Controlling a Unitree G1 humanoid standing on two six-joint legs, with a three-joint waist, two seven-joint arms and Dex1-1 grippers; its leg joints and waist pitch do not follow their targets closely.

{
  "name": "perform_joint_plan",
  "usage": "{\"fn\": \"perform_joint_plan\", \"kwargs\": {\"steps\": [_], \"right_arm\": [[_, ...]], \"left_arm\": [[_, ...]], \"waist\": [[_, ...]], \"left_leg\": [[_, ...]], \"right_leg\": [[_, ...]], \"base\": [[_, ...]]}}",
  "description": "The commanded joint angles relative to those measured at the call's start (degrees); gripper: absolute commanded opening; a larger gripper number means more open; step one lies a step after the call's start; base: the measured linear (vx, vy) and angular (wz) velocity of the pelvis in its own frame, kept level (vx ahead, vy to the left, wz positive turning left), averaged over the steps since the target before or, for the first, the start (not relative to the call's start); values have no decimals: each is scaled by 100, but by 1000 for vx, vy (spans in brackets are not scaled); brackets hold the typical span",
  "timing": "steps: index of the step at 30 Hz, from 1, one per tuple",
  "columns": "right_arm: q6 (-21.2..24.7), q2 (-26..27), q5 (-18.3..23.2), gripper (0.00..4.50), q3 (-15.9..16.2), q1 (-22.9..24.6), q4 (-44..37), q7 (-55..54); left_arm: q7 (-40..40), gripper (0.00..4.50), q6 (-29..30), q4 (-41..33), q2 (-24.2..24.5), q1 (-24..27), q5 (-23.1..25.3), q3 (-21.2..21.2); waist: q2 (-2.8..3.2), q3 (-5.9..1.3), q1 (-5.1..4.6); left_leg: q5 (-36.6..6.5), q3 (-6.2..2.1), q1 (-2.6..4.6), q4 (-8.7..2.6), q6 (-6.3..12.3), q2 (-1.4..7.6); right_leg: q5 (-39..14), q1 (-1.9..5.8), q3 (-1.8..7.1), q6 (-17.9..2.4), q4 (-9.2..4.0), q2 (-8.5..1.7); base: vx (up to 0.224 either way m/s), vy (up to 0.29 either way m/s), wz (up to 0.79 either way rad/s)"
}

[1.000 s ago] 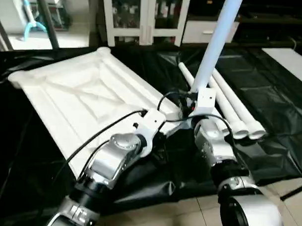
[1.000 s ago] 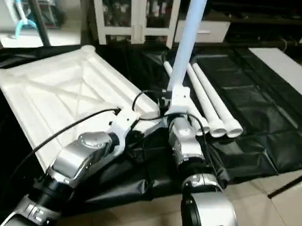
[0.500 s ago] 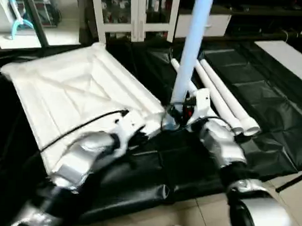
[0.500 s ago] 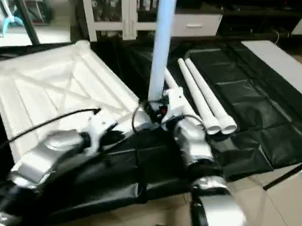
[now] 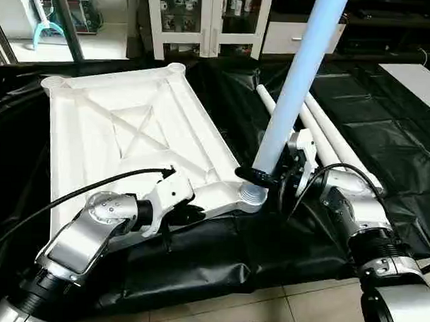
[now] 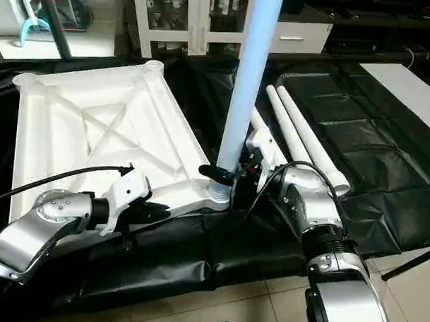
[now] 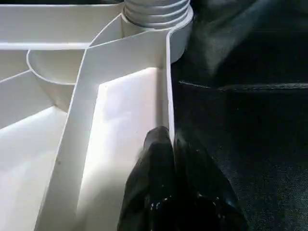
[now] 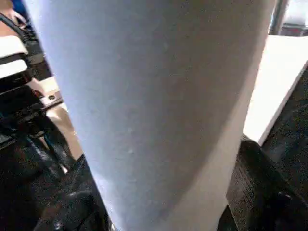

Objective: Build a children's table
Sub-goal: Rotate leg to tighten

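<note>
Left eye view has the tabletop (image 5: 124, 140) lying ribs-up on black sheeting (image 5: 385, 139), one leg (image 5: 291, 93) standing tilted in its near-right corner socket (image 5: 250, 195). The right gripper (image 5: 265, 177) reaches in level from the right, forearm bent toward the socket, fingers clamped round the leg's base. The left gripper (image 7: 171, 144) stretches low along the near edge, fingers pinched together on the tabletop's rim. Three spare legs (image 5: 328, 147) lie side by side behind the right arm. No writing can be read anywhere.
</note>
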Motion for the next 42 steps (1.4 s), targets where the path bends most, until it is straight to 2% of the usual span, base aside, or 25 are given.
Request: {"fn": "perform_joint_plan", "kwargs": {"steps": [1, 6, 11, 13, 14, 15, 16, 17, 18, 19, 21, 22, 24, 25, 26, 27, 29, 30, 31, 33, 35, 37, 39, 41, 42], "right_arm": [[95, -253, 67, 276, -173, 111, -50, -12], [62, -190, -148, 224, -97, 94, 61, -372], [191, 45, -648, 195, -20, 69, 324, -1679], [421, 466, -1040, 192, -64, -20, 744, -3566], [421, 466, -1040, 191, -64, -20, 744, -3566], [443, 549, -1095, 190, -73, -42, 834, -3922], [372, 879, -1005, 189, -269, -94, 1015, -4773], [372, 879, -1005, 189, -269, -94, 1015, -4773], [231, 1450, -855, 189, -453, -165, 1235, -5660], [190, 1617, -838, 188, -483, -186, 1293, -5893], [166, 1911, -827, 188, -436, -237, 1417, -6021], [130, 2201, -802, 188, -404, -308, 1526, -6108], [165, 2324, -799, 188, -290, -371, 1551, -5770], [117, 2342, -790, 188, -278, -398, 1550, -5715], [110, 2332, -805, 188, -262, -409, 1547, -5721], [139, 2258, -669, 188, -309, -431, 1473, -5361], [73, 2104, -564, 188, -357, -421, 1336, -4915], [-119, 1991, -630, 244, -379, -421, 1286, -4738], [-200, 1939, -654, 258, -379, -414, 1262, -4654], [-305, 1589, -605, 265, -358, -340, 988, -4005], [-328, 1385, -551, 280, -323, -282, 807, -3563], [-353, 731, -409, 295, -169, -74, 279, -2328], [-382, 585, -431, 325, -128, -35, 206, -2105], [-390, 464, -442, 325, -115, -8, 165, -1925], [-312, 83, -335, 325, -156, 65, 28, -1320]], "left_arm": [[-189, 0, 53, -44, 139, 130, -28, -72], [-176, 0, 71, -26, 118, 105, -20, -72], [39, 0, 305, 22, 2, 22, 51, -73], [741, 0, 1155, 133, -377, -189, 263, -75], [741, 0, 1155, 133, -377, -189, 263, -75], [934, 0, 1356, 185, -489, -250, 321, -56], [1639, 0, 1690, 471, -1010, -451, 386, 194], [1639, 0, 1690, 471, -1010, -451, 386, 194], [2316, 0, 1701, 874, -1634, -732, 467, 348], [2465, 0, 1677, 979, -1790, -811, 493, 359], [2729, 0, 1617, 1152, -2088, -967, 536, 353], [2892, 0, 1637, 1228, -2328, -1092, 561, 319], [2816, 0, 1658, 1185, -2390, -1125, 534, 254], [2785, 0, 1696, 1150, -2377, -1123, 543, 239], [2774, 0, 1705, 1138, -2363, -1120, 550, 234], [2706, 0, 1689, 1088, -2248, -1068, 557, 240], [2530, 0, 1490, 1033, -2021, -967, 586, 199], [2406, 0, 1376, 1022, -1886, -895, 617, 188], [2371, 0, 1382, 1018, -1849, -868, 617, 190], [1912, 0, 864, 946, -1424, -684, 660, 55], [1687, 0, 735, 885, -1225, -594, 641, 36], [833, 0, 275, 615, -664, -342, 472, -35], [637, 0, 182, 543, -552, -286, 414, -62], [471, 0, 139, 457, -457, -236, 339, -85], [116, 0, 93, 276, -194, -128, 223, -146]], "waist": [[53, -397, 5], [54, -387, 6], [56, -346, -24], [75, -270, -90], [79, -234, -121], [77, -242, -163], [70, -253, -211], [62, -242, -237], [76, -253, -241], [87, -246, -273], [87, -244, -314], [90, -245, -335], [145, -240, -356], [153, -236, -389], [154, -234, -390], [129, -246, -415], [120, -263, -441], [130, -289, -436], [128, -311, -420], [109, -324, -386], [115, -346, -345], [91, -389, -303], [112, -398, -247], [104, -412, -230], [118, -423, -208]], "left_leg": [[-539, -73, 138, -424, 487, 227], [-593, -75, 136, -427, 457, 227], [-1022, -90, 138, -466, 202, 223], [-1569, -123, 149, -536, -167, 220], [-1849, -138, 160, -560, -301, 221], [-2348, -188, 227, -543, -479, 203], [-2596, -210, 243, -537, -514, 184], [-2654, -210, 247, -536, -532, 180], [-2814, -232, 277, -521, -528, 161], [-3010, -243, 317, -501, -524, 132], [-3394, -267, 401, -504, -466, 128], [-3451, -301, 337, -544, -422, 132], [-3680, -344, 364, -586, -433, 155], [-3766, -376, 317, -620, -453, 162], [-3793, -379, 315, -628, -462, 162], [-3795, -374, 323, -623, -443, 153], [-3641, -386, 255, -632, -395, 152], [-3411, -399, 183, -649, -375, 167], [-3099, -375, 147, -647, -348, 180], [-2755, -323, 138, -636, -228, 191], [-2386, -289, 109, -616, -82, 187], [-1808, -254, 68, -570, 99, 199], [-1469, -207, 120, -528, 269, 209], [-1029, -183, 88, -491, 393, 208], [-824, -167, 100, -467, 478, 209]], "right_leg": [[-149, 296, 189, -1716, -264, -217], [-248, 296, 185, -1716, -275, -219], [-917, 276, 193, -1547, -337, -221], [-1777, 238, 190, -1321, -400, -220], [-2181, 213, 182, -1214, -429, -219], [-2818, 176, 164, -991, -490, -234], [-3040, 155, 154, -838, -550, -234], [-3094, 131, 156, -782, -571, -231], [-3244, 108, 126, -662, -610, -218], [-3394, 48, 83, -552, -677, -201], [-3500, 18, -12, -406, -767, -163], [-3401, 91, -50, -357, -761, -171], [-3220, 96, -104, -380, -785, -191], [-3046, 136, -122, -402, -775, -197], [-2995, 134, -121, -415, -775, -201], [-2944, 128, -115, -452, -781, -210], [-2904, 182, -86, -501, -758, -254], [-2721, 238, -51, -567, -707, -281], [-2370, 242, -2, -717, -677, -297], [-1948, 246, 39, -912, -640, -290], [-1692, 288, 61, -1046, -597, -291], [-1218, 344, 92, -1198, -517, -291], [-979, 297, 104, -1354, -489, -282], [-572, 321, 110, -1543, -413, -274], [-363, 323, 110, -1645, -378, -271]], "base": [[0, 0, 0], [0, 0, 0], [0, 0, 0], [0, 0, 0], [0, 0, 0], [-56, 6, -9], [-56, 6, -9], [-52, 13, -5], [-53, 14, -2], [-53, 14, -2], [-59, 18, 0], [-56, 23, -1], [0, 0, 0], [0, 0, 0], [0, 0, 0], [0, 0, 0], [0, 0, 0], [0, 0, 0], [0, 0, 0], [0, 0, 0], [0, 0, 0], [0, 0, 0], [30, -19, 4], [62, -37, 6], [55, -31, 0]]}}
